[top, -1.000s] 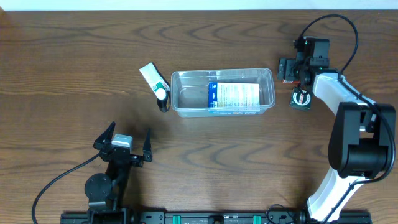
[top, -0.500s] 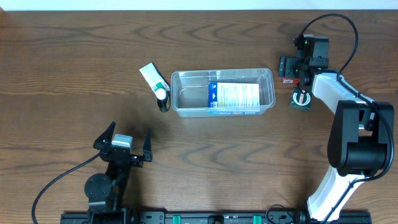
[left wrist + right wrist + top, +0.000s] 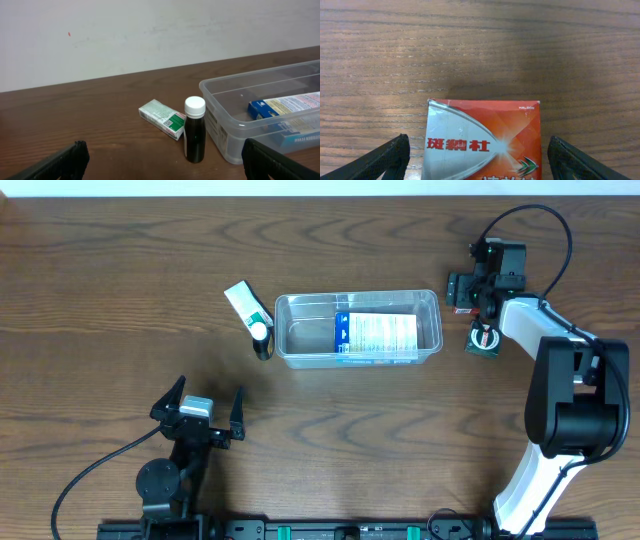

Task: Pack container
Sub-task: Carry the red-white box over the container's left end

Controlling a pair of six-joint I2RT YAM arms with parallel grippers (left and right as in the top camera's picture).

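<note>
The clear container (image 3: pixel 430 305) lies mid-table with a blue and white box (image 3: pixel 375 333) inside; the left wrist view shows its rim (image 3: pixel 235 82) and that box (image 3: pixel 287 112). A green and white box (image 3: pixel 243 303) and an upright dark bottle with a white cap (image 3: pixel 261 335) sit just left of it. My right gripper (image 3: pixel 462 290) hovers right of the container, open, its fingers straddling a red and silver box (image 3: pixel 482 142) without touching it. My left gripper (image 3: pixel 197 408) stands open and empty near the front left, facing the bottle (image 3: pixel 194 131).
A small dark green square item with a round white label (image 3: pixel 483 340) lies just in front of the right gripper. The right arm's base (image 3: pixel 575 420) stands at the front edge, toward the right. The green box (image 3: pixel 162 118) lies behind the bottle in the left wrist view.
The right jaws have narrowed slightly around the red box. The left arm and the objects have not moved.
</note>
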